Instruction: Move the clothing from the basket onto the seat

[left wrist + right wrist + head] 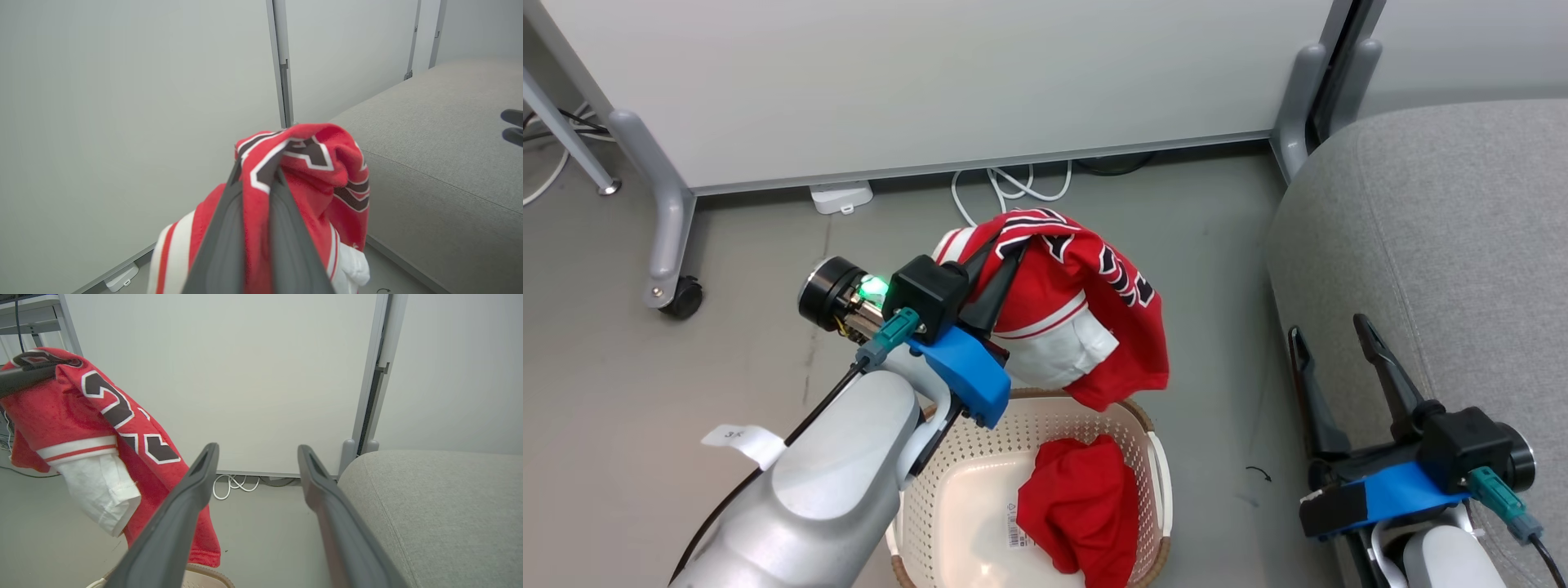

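Grey floor [1217, 245], one basket [1045, 416]: left claw [1011, 245] pinches one jersey [1119, 327], one plain garment [1086, 506] lies below it; right claw [1327, 325] spread.

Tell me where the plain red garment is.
In the head view the plain red garment lies in the laundry basket, on its right side beside the paper label, below the hanging jersey.

Bright, even, diffuse light filled all three views, and shadows were faint and soft-edged. The head view was sharp; a pale sheen lay on the bare floor of the basket [968, 506], and a green lamp [874, 287] glowed overexposed. In the left wrist view the dark fingers [220, 249] and the nearest folds of the jersey [310, 163] were blurred close to the lens. In the right wrist view the panel post [369, 375] slanted with wide-angle distortion.
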{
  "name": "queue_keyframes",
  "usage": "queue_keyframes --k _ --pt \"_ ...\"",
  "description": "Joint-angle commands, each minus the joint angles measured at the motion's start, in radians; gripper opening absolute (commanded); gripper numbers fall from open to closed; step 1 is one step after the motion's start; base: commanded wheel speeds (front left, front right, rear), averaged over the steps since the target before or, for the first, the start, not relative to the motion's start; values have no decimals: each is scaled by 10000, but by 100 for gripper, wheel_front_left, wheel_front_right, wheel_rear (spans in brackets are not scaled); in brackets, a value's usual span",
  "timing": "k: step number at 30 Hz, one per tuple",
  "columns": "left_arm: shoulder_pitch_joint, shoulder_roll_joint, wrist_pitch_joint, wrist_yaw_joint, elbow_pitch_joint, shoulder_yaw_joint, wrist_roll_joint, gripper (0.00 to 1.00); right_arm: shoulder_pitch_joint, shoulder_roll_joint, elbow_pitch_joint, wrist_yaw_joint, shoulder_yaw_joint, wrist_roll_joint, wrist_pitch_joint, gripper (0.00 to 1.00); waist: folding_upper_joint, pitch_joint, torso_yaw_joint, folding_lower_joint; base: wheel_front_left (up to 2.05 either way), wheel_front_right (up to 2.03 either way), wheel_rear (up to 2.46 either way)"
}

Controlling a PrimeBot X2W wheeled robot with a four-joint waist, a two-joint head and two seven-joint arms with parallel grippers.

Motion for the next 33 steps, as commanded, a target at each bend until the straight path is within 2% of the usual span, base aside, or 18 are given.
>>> queue_keyframes --k 1,22,28,33 --pt "110 23 -49 49 -116 111 48 0 168 -36 6 5 13 58 -38 100 -1 -56 1 1 0 0 0" --pt "487 34 10 87 -717 41 -217 0 116 -36 -236 5 354 -67 -38 100 -1 -406 114 1 0 0 0" --pt "491 52 2 150 -773 -5 -258 0 -326 -89 -445 5 871 -480 -38 100 -1 -414 176 1 0 0 0" --pt "404 0 -3 162 -815 -59 -265 0 -868 -439 -334 5 1857 -520 -38 100 -1 -375 254 1 0 0 0"
